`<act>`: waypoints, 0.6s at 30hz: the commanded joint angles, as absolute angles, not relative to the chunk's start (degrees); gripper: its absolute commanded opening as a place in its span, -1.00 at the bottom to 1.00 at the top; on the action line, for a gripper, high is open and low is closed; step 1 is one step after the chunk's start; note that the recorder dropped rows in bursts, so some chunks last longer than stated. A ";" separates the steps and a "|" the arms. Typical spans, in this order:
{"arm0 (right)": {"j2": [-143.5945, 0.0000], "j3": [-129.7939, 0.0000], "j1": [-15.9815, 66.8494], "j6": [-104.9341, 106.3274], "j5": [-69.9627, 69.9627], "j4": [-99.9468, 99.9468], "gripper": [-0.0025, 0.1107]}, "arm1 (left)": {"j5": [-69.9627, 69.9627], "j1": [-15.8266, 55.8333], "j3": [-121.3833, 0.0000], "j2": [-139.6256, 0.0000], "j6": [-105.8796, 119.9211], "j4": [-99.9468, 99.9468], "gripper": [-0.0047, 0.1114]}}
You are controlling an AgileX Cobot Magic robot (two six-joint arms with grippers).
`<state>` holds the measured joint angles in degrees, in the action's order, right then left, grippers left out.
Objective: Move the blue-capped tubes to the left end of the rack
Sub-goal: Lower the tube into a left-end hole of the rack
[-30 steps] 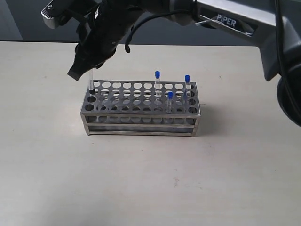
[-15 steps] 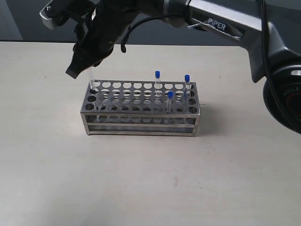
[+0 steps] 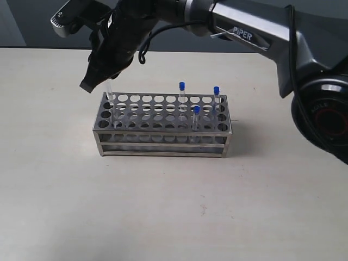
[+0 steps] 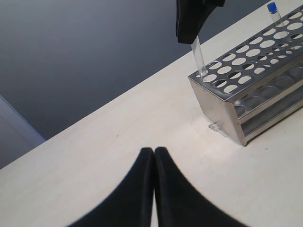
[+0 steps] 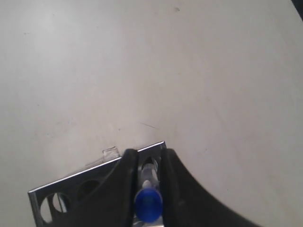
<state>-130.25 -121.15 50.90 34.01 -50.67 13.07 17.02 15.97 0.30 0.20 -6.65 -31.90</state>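
The steel rack [image 3: 163, 145] stands mid-table. My right gripper [image 3: 97, 81] reaches across to the rack's left end and is shut on a blue-capped tube [image 3: 110, 93]. The tube leans slightly, with its lower end in the back corner hole. In the right wrist view its blue cap [image 5: 148, 204] sits between the jaws of the right gripper [image 5: 147, 153], above the rack corner [image 5: 71, 182]. Three more blue-capped tubes [image 3: 182, 95] [image 3: 216, 97] [image 3: 196, 117] stand at the right end. My left gripper [image 4: 154, 151] is shut and empty over bare table, short of the rack [image 4: 218, 101].
The black right arm [image 3: 244, 32] spans the back of the table above the rack. A small clear scrap [image 4: 215, 126] lies on the table by the rack's left corner. The pale tabletop [image 3: 163, 206] stretches in front of the rack.
The right gripper with its tube has shifted slightly to the right over the rack's left end. The arm's upper links have swung left. The three standing tubes have not moved.
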 commanded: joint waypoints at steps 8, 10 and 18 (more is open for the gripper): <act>-133.20 -121.42 50.74 32.01 -49.42 13.78 -0.97 | 16.69 16.18 0.00 0.00 -6.93 -31.78 -0.90; -134.17 -121.42 50.74 30.06 -49.27 13.57 -0.97 | 16.69 16.18 0.00 0.00 -6.93 -31.78 -0.90; -135.15 -121.42 50.74 27.00 -49.15 13.30 -0.92 | 16.69 16.18 0.00 0.00 -6.93 -31.78 -0.90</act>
<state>-135.23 -121.15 50.78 27.80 -47.79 12.94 17.02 15.97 0.30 0.20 -6.65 -31.90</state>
